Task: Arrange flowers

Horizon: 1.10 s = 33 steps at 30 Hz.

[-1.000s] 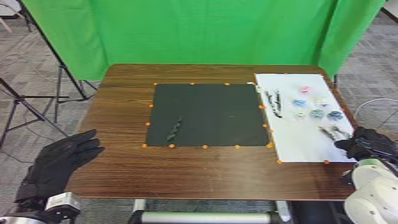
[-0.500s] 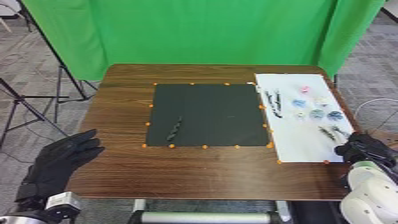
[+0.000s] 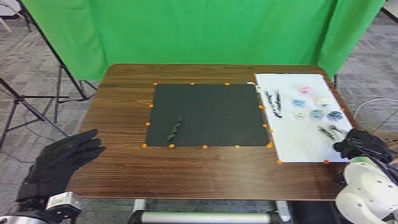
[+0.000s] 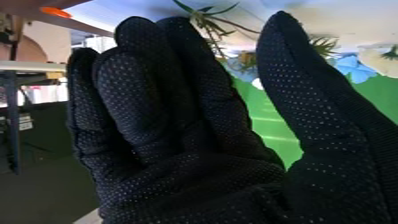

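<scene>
Even light brightens the white rectangular sheet (image 3: 298, 147) at the head view's right; the right wrist view's lower left is dim.

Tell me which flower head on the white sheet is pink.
The pink one, farthest from the robot on the white sheet; the other flower heads look blue or pale.

Brown wooden table (image 3: 114, 120) with rounded far corners, bright green curtain (image 3: 213, 35) hanging in folds behind the far edge, gray carpet (image 3: 28, 55) on both sides, thin black stand legs (image 3: 60, 95) beyond the left edge, part of a pale chair (image 3: 9, 11) past the far left corner
</scene>
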### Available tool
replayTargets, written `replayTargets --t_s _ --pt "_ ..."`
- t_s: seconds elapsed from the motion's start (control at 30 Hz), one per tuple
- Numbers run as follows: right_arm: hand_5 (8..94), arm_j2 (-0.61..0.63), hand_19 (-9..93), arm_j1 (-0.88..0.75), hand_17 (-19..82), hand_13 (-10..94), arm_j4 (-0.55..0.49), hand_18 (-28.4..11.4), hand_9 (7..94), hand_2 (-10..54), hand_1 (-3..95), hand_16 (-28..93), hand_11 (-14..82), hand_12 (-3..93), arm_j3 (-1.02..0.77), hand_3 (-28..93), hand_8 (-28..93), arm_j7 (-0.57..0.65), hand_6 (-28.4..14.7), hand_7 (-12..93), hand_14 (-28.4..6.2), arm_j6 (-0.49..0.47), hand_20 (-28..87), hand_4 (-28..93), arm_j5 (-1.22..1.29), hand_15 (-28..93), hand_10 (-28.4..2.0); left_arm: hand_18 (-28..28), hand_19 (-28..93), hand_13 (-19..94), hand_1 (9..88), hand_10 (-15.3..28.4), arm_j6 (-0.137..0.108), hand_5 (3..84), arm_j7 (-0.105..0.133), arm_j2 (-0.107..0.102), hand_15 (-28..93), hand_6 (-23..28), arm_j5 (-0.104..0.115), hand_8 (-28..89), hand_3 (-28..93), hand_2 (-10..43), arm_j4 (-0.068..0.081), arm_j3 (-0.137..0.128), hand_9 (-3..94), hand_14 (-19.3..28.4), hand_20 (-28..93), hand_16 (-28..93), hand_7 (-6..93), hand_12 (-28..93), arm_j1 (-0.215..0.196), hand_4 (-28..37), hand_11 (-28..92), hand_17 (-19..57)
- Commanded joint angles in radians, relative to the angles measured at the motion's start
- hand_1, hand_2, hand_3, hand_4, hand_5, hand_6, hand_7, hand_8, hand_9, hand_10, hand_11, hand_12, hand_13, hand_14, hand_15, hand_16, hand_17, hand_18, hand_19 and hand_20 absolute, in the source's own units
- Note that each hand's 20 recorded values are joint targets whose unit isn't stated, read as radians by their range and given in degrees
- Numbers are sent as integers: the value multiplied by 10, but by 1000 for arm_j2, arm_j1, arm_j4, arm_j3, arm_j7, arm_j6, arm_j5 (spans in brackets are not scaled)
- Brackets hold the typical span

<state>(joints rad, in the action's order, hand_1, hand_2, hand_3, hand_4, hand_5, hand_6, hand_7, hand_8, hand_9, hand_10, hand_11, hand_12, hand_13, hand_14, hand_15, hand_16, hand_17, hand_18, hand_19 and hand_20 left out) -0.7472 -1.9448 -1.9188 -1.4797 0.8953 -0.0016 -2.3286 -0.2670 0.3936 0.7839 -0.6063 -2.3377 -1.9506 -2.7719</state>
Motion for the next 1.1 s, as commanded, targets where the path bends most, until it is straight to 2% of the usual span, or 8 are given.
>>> replayTargets --t_s 0.03,0.1,0.33,0.43,0.57,0.77,0.87,1.1 --pt "784 5 932 -13 342 656 19 -280 746 -43 507 185 437 210 24 715 99 2 -75 247 -159 46 69 -282 -42 766 -191 218 575 277 260 216 5 445 -9 15 566 136 -1 -82 822 55 -2 -1 381 284 157 -118 131 91 -14 -155 347 -94" --pt "798 4 932 -12 354 676 20 -273 774 -45 531 190 437 217 24 708 112 0 -63 258 -148 64 85 -282 -47 761 -179 218 575 277 260 216 -5 445 1 3 566 136 8 -82 822 55 -2 -1 381 284 157 -118 131 91 -19 -155 347 -94" --pt "825 12 932 15 374 713 9 -261 820 -57 537 221 416 277 27 737 159 -19 -46 258 -123 149 168 -283 -83 756 -147 218 575 277 260 216 -1 445 -4 15 567 136 -1 -82 821 56 -3 0 381 284 157 -118 131 91 -18 -153 346 -94" --pt "833 20 932 35 377 726 -6 -262 832 -64 532 231 416 282 32 751 172 -32 -40 261 -118 179 192 -283 -82 756 -145 218 575 277 261 216 -7 444 6 9 566 136 4 -83 819 57 -4 0 381 284 157 -118 131 91 -24 -154 346 -94" --pt "838 40 932 71 383 736 -24 -261 840 -68 529 245 418 288 55 760 187 -43 -39 255 -114 209 220 -283 -89 754 -141 218 575 277 260 216 -22 444 30 -16 566 136 22 -83 821 56 -3 -1 382 284 157 -118 132 91 -37 -153 347 -95" --pt "840 55 932 147 388 742 -72 -260 844 -72 526 252 419 292 111 768 193 -62 -37 253 -110 223 234 -283 -76 752 -140 218 575 276 260 216 -25 444 37 -17 565 136 24 -83 820 57 -7 -14 381 284 157 -118 132 91 -54 -154 346 -95" --pt "843 63 932 206 389 743 -103 -260 845 -74 525 256 419 294 174 771 194 -80 -37 251 -110 223 239 -283 -80 752 -139 218 575 276 260 216 -27 444 36 -22 567 136 27 -83 820 57 -8 -18 380 284 157 -117 131 90 -57 -154 347 -94" --pt "848 38 932 404 392 746 -147 -263 848 -80 523 262 415 305 381 779 202 -129 -39 246 -110 208 252 -283 -61 752 -137 218 575 273 260 217 -12 444 8 3 566 136 6 -82 819 58 -10 -21 380 284 156 -118 130 90 -44 -153 346 -95"
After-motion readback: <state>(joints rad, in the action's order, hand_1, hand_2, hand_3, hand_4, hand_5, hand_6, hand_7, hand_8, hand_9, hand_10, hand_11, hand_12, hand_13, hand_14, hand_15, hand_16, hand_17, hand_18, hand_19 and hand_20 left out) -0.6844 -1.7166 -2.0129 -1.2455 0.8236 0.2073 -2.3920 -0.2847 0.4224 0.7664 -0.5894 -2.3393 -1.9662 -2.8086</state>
